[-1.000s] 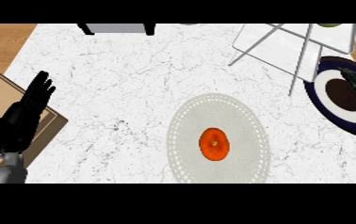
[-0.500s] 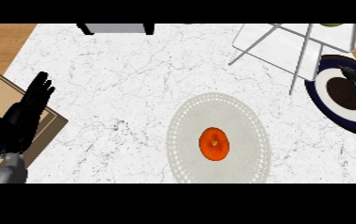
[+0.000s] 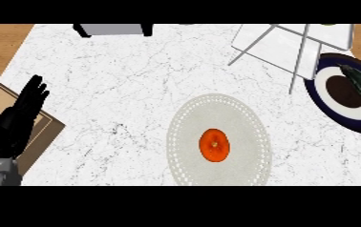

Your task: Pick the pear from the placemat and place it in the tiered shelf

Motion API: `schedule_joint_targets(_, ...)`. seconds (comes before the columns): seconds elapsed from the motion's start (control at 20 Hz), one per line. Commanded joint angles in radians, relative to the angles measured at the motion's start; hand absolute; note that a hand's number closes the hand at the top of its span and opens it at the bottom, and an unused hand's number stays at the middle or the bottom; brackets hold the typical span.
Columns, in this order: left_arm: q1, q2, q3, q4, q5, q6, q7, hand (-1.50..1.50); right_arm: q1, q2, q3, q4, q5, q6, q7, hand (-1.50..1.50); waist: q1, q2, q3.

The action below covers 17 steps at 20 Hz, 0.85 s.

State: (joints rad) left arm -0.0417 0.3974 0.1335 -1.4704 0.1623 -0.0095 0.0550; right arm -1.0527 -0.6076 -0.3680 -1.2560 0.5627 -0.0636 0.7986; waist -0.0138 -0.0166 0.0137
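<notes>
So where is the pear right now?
In the head view, the orange-red pear lies at the middle of the round placemat, lower centre of the marble counter, below-left of the tiered shelf.

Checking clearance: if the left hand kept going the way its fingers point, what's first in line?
Nothing close: the left hand points up-view and slightly right over bare counter. The grey box at the far edge may lie roughly in line, but height is unclear.

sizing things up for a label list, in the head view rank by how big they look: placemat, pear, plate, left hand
1. placemat
2. plate, though cut off by the right edge, so its rank against the left hand is unsure
3. left hand, open
4. pear, clearly smallest
</notes>
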Motion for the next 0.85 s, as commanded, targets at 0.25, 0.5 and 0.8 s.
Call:
schedule_joint_targets(0.25, 0.111, -0.009, 0.015, 0.045, 0.012, -0.023, 0.024, 0.0, 0.038, -0.234, -0.178, -0.254, -0.131, 0.203, 0.196, -1.5, -0.028, -0.001, -0.014)
schedule_joint_targets(0.5, 0.111, -0.007, 0.031, 0.013, 0.025, -0.005, 0.081, 0.0, 0.166, -0.348, -0.336, -0.375, -0.285, 0.412, 0.277, -1.5, -0.071, -0.012, -0.011)
schedule_joint_targets(0.8, 0.154, -0.029, 0.028, 0.014, 0.009, -0.001, 0.048, 0.0, 0.261, -0.473, -0.558, -0.402, -0.477, 0.587, 0.301, -1.5, -0.089, -0.014, -0.012)
